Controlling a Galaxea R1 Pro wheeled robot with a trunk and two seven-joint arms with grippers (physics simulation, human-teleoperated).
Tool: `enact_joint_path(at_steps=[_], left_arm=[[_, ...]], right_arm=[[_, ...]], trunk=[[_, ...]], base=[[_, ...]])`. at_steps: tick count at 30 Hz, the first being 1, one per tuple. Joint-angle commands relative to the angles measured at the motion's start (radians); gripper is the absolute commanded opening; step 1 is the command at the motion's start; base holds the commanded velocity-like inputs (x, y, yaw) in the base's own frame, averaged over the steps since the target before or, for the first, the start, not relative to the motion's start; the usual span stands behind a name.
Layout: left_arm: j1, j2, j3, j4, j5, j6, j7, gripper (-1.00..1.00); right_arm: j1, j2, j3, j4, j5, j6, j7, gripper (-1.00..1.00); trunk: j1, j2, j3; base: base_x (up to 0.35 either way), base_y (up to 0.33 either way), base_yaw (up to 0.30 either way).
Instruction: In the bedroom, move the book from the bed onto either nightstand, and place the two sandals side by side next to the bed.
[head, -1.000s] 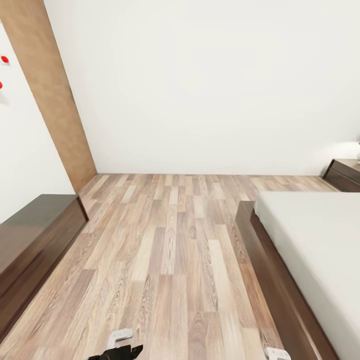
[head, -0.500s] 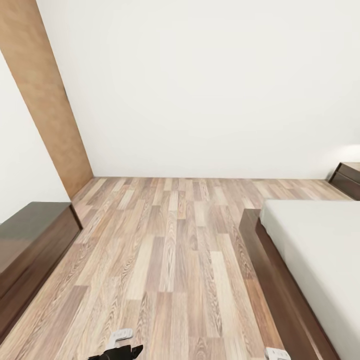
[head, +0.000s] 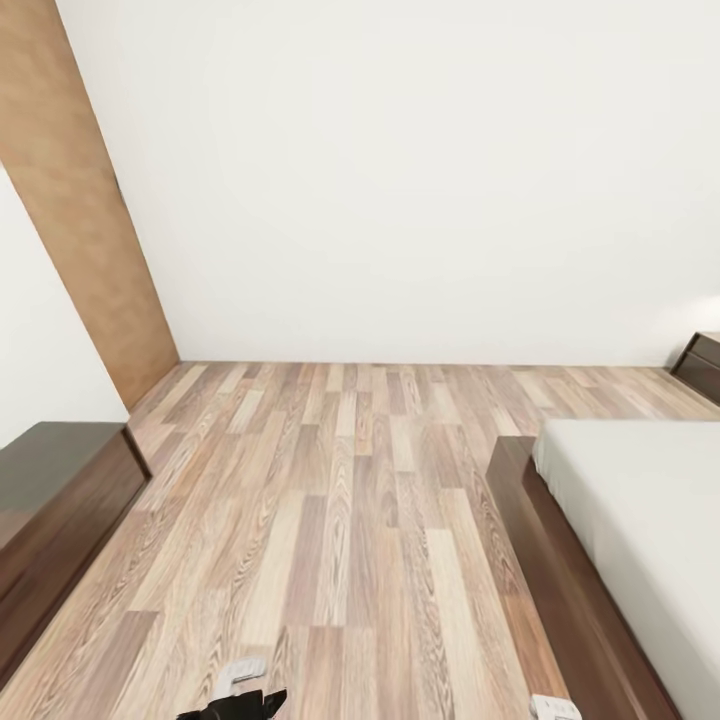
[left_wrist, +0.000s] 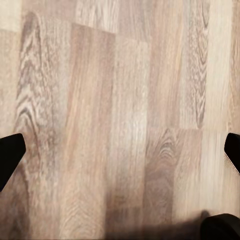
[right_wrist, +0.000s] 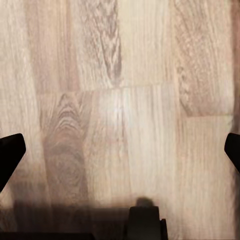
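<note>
Bed (head: 640, 500) at right — both grippers (left_wrist: 120, 150) (right_wrist: 120, 150) agape over floor (head: 340, 520).

Long dark cabinet (head: 55, 510) against left wall.

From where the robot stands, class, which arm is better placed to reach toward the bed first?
Right, probably: the bed lies on the robot's right, the cabinet on its left. Both grippers' fingers are spread over bare floor.

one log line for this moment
phase: in transit | bed: right | nightstand: far right | cabinet: left | left gripper: open | right gripper: open
</note>
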Motion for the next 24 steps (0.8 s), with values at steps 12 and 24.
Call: enact_joint_path(at_steps=[12,24], left_arm=[[-0.001,0.0,0.008,0.001,-0.01,-0.004,-0.002,1.0],[-0.001,0.0,0.008,0.001,-0.01,-0.005,-0.002,1.0]], right_arm=[[0.001,0.0,-0.009,-0.002,0.011,0.004,0.004,1.0],[0.001,0.0,-0.009,-0.002,0.012,0.004,0.004,1.0]], trunk=[[0.0,0.0,-0.001],[0.0,0.0,-0.001]], base=[[0.328,0.0,0.0],[0.328,0.0,0.0]])
